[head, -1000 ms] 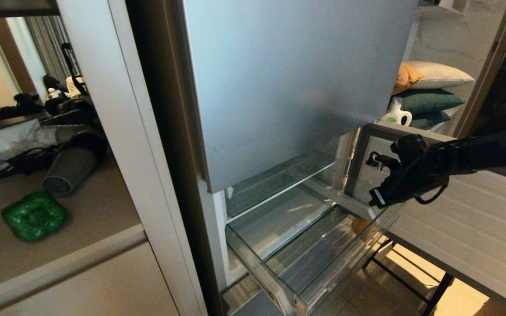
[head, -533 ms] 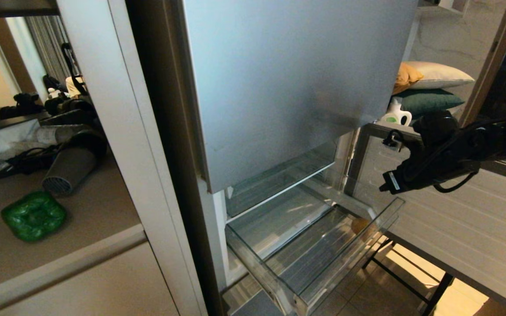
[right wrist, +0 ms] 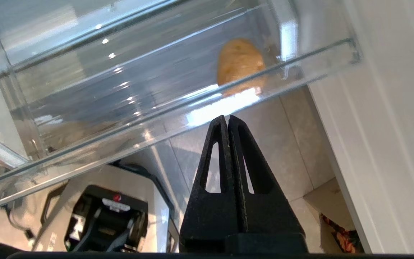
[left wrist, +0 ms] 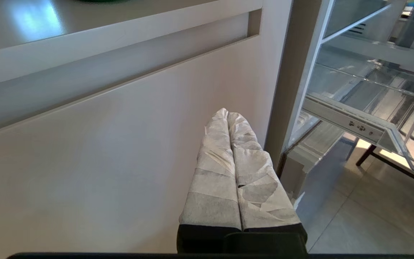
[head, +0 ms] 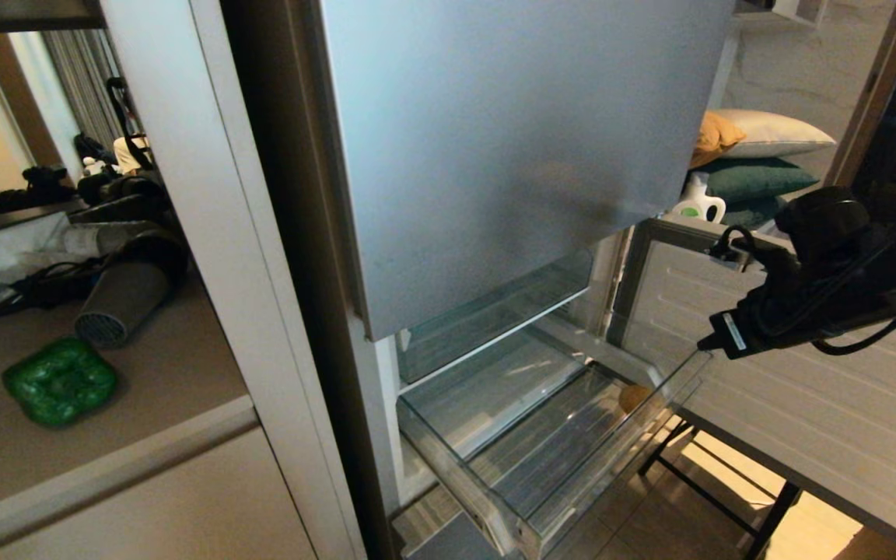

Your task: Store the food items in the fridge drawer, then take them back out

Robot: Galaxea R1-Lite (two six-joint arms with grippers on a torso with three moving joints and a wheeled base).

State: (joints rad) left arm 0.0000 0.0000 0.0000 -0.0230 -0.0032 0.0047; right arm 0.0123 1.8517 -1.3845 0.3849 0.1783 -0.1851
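The fridge drawer [head: 448,455] stands pulled out, a clear bin under the silver fridge door. A tan potato [head: 635,398] lies in its far right corner, seen through the clear front wall [right wrist: 156,118] as a yellow-brown lump [right wrist: 241,64]. A green bell pepper [head: 59,381] rests on the beige counter to the left of the fridge. My right gripper [head: 711,342] hovers just outside and above the drawer's right front corner, shut and empty [right wrist: 227,117]. My left gripper [left wrist: 227,111], with fingers wrapped in white, is shut and parked low in front of the beige cabinet.
The silver upper fridge door [head: 510,140] overhangs the drawer. A white ribbed open door panel [head: 821,404] lies under the right arm. A grey hair dryer [head: 125,292] and clutter sit behind the pepper. My own base [right wrist: 106,219] is on the tiled floor below the drawer.
My right arm has risen and drawn back to the right, away from the drawer, with its gripper still shut. The potato, pepper and drawer stay where they were.
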